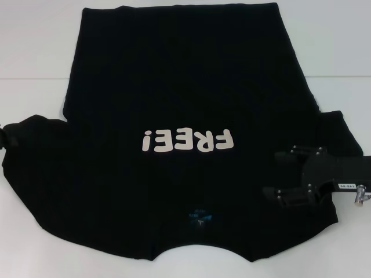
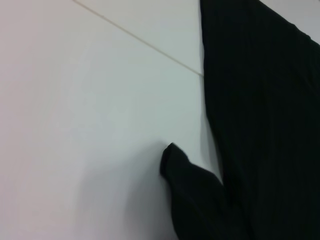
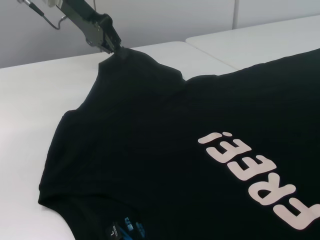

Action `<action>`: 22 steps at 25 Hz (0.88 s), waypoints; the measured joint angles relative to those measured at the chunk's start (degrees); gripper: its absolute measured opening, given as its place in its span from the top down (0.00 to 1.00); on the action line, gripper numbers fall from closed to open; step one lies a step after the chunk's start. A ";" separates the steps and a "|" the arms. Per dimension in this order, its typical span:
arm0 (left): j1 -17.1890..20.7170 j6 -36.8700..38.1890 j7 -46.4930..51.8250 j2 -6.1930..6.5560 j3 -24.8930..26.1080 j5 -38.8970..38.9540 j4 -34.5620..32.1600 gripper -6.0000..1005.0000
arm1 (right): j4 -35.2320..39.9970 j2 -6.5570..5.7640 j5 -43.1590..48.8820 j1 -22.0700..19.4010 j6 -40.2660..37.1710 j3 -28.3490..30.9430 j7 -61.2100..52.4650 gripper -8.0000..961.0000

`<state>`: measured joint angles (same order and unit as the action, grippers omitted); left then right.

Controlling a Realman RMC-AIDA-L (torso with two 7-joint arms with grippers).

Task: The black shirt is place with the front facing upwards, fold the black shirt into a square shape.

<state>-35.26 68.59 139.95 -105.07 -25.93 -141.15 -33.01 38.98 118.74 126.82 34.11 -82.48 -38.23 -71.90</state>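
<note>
Black shirt covers white table; seam, perhaps.

The shirt lies on the table, left hand at one sleeve, right hand over the other.

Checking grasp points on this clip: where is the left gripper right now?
The left gripper is at the head view's far left edge, pinching the tip of the black shirt's left-side sleeve, across from the right gripper.
</note>
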 joint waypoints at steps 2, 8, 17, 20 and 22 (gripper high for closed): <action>-0.18 0.83 0.22 0.23 0.01 0.00 -0.48 0.97 | -0.06 0.00 0.00 -0.01 0.00 0.00 0.00 0.02; -0.40 2.19 1.10 0.59 0.01 0.10 -2.56 0.97 | -0.13 0.00 0.00 -0.01 -0.05 0.00 0.00 0.02; -1.51 5.02 1.62 0.07 0.09 0.68 -3.19 0.96 | -0.23 0.05 0.01 0.12 -0.01 0.00 0.00 0.02; -2.65 5.64 1.75 -0.33 -0.05 0.69 -2.92 0.96 | -0.23 0.06 0.01 0.23 0.00 0.00 -0.04 0.02; -3.55 5.91 2.14 -0.72 -0.22 0.70 -2.76 0.96 | -0.23 0.07 0.00 0.25 0.01 0.00 -0.05 0.02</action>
<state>-38.82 74.51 142.09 -105.79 -26.15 -140.45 -35.77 38.75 118.81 126.83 34.35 -82.47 -38.23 -71.94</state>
